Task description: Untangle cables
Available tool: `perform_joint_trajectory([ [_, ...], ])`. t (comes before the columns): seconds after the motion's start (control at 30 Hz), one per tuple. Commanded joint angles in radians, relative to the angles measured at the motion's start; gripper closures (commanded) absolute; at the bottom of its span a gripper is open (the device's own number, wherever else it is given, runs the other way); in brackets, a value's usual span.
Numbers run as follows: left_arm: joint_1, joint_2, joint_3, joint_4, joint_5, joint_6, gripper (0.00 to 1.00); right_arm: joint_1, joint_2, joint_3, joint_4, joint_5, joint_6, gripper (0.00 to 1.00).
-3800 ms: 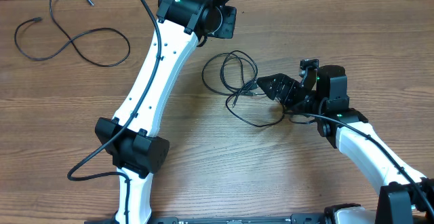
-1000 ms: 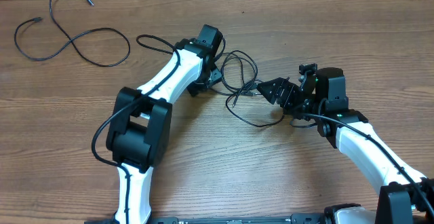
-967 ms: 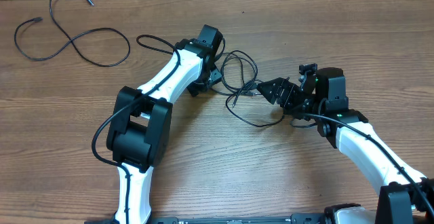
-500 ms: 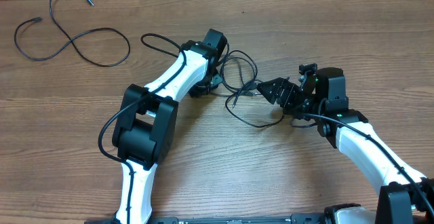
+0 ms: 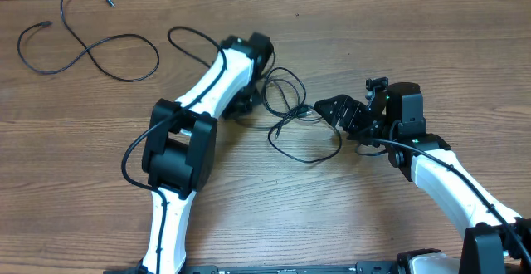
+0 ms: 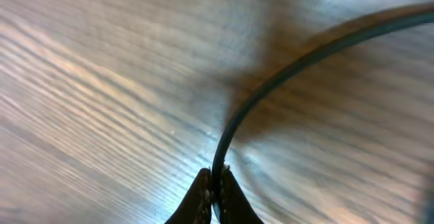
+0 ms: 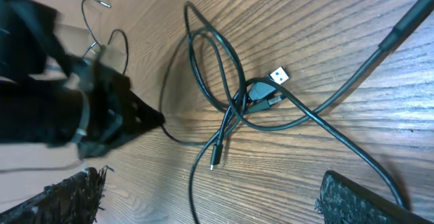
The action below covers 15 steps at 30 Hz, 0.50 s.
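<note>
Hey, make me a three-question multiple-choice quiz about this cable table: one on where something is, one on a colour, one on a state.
1. Where does the lone cable lie on the table?
A) under the right arm
B) at the far left corner, apart from the tangle
C) inside the tangle

2. What colour is the wide plug tip beside the knot?
A) red
B) yellow
C) silvery white

3. How do the left gripper's jaws stand?
A) shut on a thin black cable
B) wide open
C) shut on a plug

Answers: B, the overhead view shows it alone at far left; C, the right wrist view shows the pale tip; A, the left wrist view shows the jaws pinching the cord.
</note>
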Motion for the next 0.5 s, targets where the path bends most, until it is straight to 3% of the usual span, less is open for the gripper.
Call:
perform_joint_trajectory([
  [0.0, 0.007, -0.005, 0.184, -0.078, -0.02, 0.087, 0.96, -0.006, -0.018, 0.02, 0.012, -0.008, -0.023, 0.0],
  [0.47, 0.01, -0.005, 0.697, -0.313, 0.06, 0.269, 0.96, -0.006, -0.018, 0.02, 0.097, -0.008, -0.061, 0.0],
])
